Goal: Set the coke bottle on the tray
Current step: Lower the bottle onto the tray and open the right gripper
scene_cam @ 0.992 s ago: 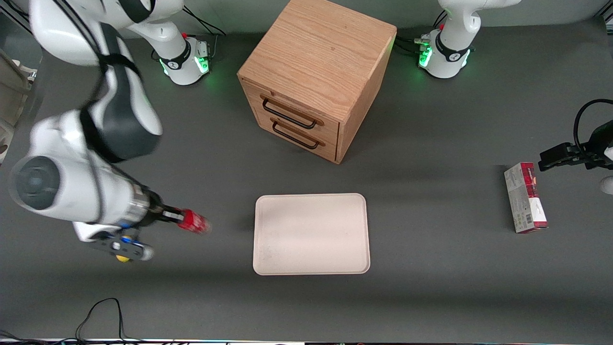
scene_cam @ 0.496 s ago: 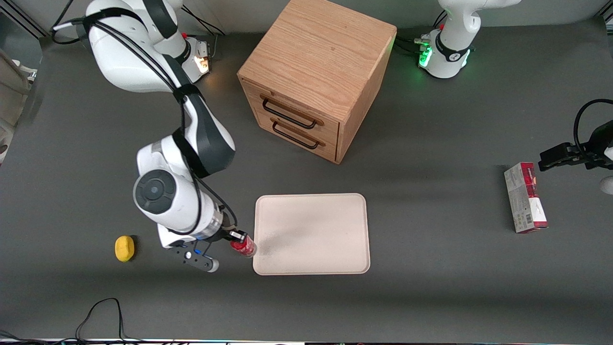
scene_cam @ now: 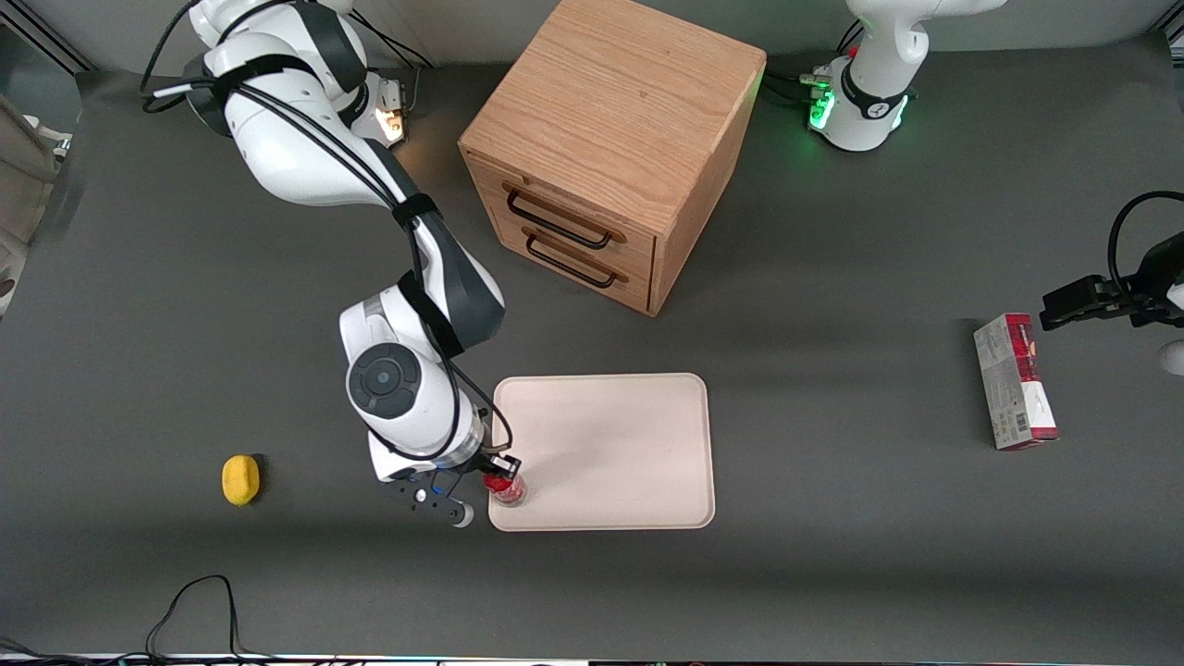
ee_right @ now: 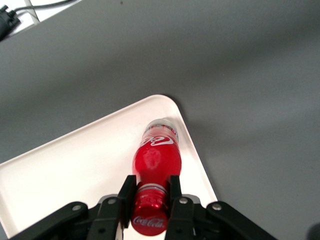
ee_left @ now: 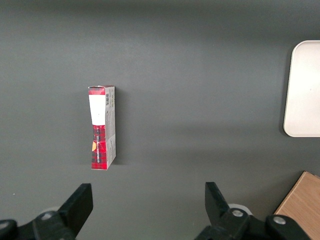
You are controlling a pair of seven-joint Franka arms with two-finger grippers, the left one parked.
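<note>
Front view: the gripper [scene_cam: 500, 472] hung over the tray [scene_cam: 629, 435] corner nearest the working arm, clamped on the coke bottle [scene_cam: 505, 487], mostly hidden under the wrist. Right wrist view: fingers [ee_right: 127, 192] pinched its neck, "Coca-Cola" script on cap and body, standing roughly upright with its clear base down over the tray [ee_right: 75, 165] corner. Left wrist view: the tray edge, a cabinet corner and a red-and-white box [ee_left: 102, 127], print unreadable.

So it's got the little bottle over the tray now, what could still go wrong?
The gripper holds the bottle just under its cap, right by the tray's corner nearest the camera. Released here, it might tip over the rim onto the table. It also hangs tilted, so it may fall over rather than stand.
</note>
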